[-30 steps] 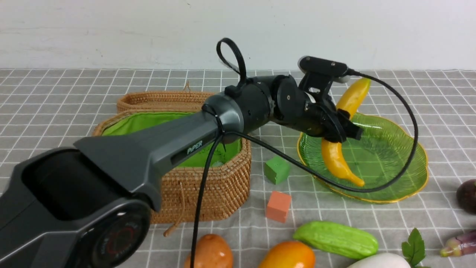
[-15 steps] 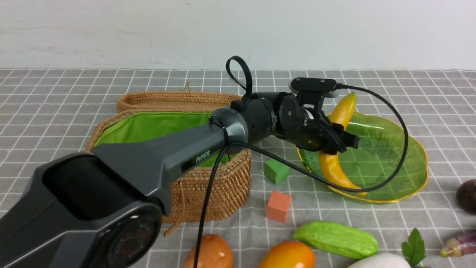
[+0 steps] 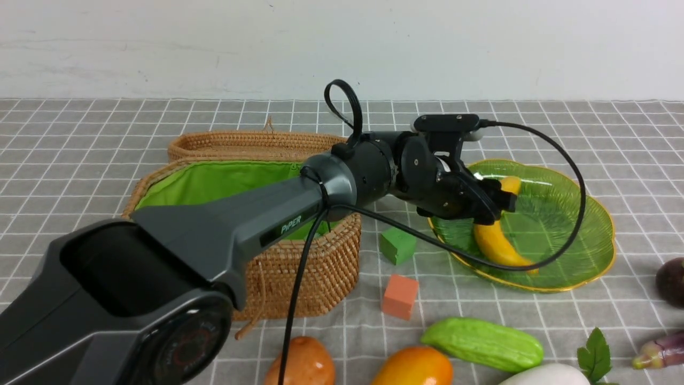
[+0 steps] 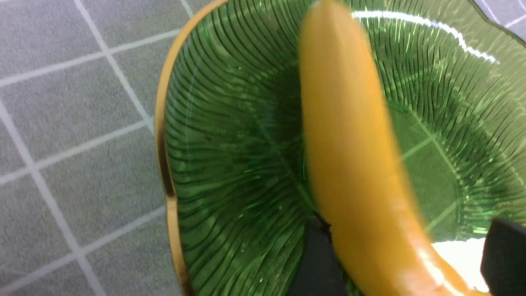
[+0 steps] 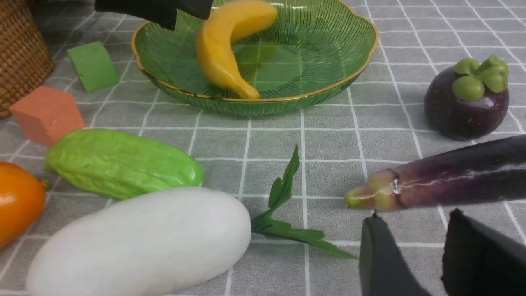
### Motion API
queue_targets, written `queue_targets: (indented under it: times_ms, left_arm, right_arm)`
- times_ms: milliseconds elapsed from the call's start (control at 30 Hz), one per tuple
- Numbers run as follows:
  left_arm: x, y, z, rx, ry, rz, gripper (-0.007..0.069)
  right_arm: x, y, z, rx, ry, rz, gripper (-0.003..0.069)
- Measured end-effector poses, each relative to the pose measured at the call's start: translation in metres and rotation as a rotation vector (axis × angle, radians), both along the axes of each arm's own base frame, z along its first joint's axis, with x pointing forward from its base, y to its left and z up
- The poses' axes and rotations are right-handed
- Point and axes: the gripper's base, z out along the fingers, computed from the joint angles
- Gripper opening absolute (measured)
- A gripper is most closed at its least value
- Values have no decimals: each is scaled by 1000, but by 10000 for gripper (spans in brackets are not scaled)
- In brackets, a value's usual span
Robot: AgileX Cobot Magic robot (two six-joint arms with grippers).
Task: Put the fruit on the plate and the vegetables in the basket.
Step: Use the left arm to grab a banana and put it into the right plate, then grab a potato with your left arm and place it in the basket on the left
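Now the banana (image 3: 494, 240) lies in the plate (image 3: 566, 214), in the half nearer to the basket (image 3: 299, 267). One tip is by the near rim and the other points to the far side. The left gripper (image 3: 497, 208) hangs just above its middle with the jaws open. In the left wrist view one finger (image 4: 316, 259) is at the banana's side, and a clear gap shows on the other side. The banana is blurred there, so I judge it is not quite at rest.

Its long axis runs between the fingers, away from the wrist. The safe way out is therefore, I think, straight up; a sideways move could push the fruit over the rim.

The right gripper (image 5: 415, 218) is also open and holds nothing. It sits low over the worktop (image 3: 107, 139). The stem end of the eggplant (image 5: 452, 176) lies just beyond its fingertips, and the long body runs across their line. The round fruit (image 5: 464, 107) stands beyond the eggplant, near the plate's right side. Both are well apart from the left gripper, so the right arm is the nearer one for them. The mango (image 3: 414, 366) and gourd (image 3: 483, 342) lie on the near worktop between the arms.
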Motion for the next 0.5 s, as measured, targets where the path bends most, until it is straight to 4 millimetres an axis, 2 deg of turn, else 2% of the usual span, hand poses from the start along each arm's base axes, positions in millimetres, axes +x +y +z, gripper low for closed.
queue_targets:
  times_ms: [200,367,433,467,500]
  left_arm:
    - [-6,4,13,34,23,-32,515]
    - [-24,22,67,156,-13,-99,515]
    - [-33,42,102,191,-11,-105,515]
    - [-34,43,106,188,-18,-105,515]
    - [-39,61,128,204,-4,-98,515]
  right_arm:
    - [0,0,0,0,0,0,241]
    - [0,0,0,0,0,0,241]
    - [0,0,0,0,0,0,241]
    - [0,0,0,0,0,0,241]
    - [0,0,0,0,0,0,241]
